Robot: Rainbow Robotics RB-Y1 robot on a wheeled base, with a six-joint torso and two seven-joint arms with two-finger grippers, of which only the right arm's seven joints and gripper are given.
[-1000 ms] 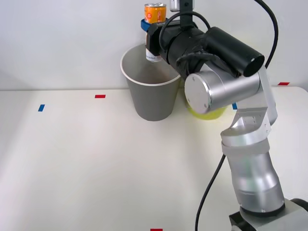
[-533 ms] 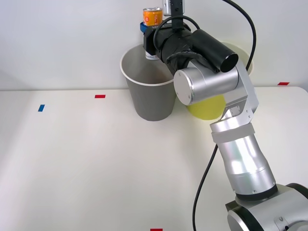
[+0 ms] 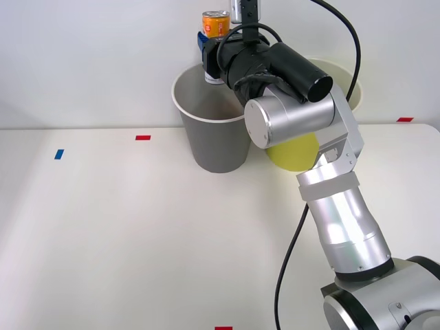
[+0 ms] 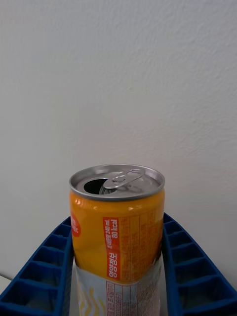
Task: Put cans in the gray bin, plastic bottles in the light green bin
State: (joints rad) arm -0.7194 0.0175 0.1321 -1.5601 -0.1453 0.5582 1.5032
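**Can held over the gray bin**

At the top centre of the front view, the can (image 3: 215, 24) sits upright in the right claw (image 3: 208, 51), directly above the far rim of the gray bin (image 3: 216, 141). That placement looks chosen so a release would drop it inside rather than onto the bench (image 3: 124, 227). The light green bin (image 3: 297, 151) stands just beside, mostly behind the arm. In the wrist view the ribbed blue fingers (image 4: 190, 266) are loosening on both sides of the can (image 4: 117, 227), opened end showing.

Open gray bin (image 3: 213, 134) mouth, unobstructed beneath the held can (image 3: 214, 26).
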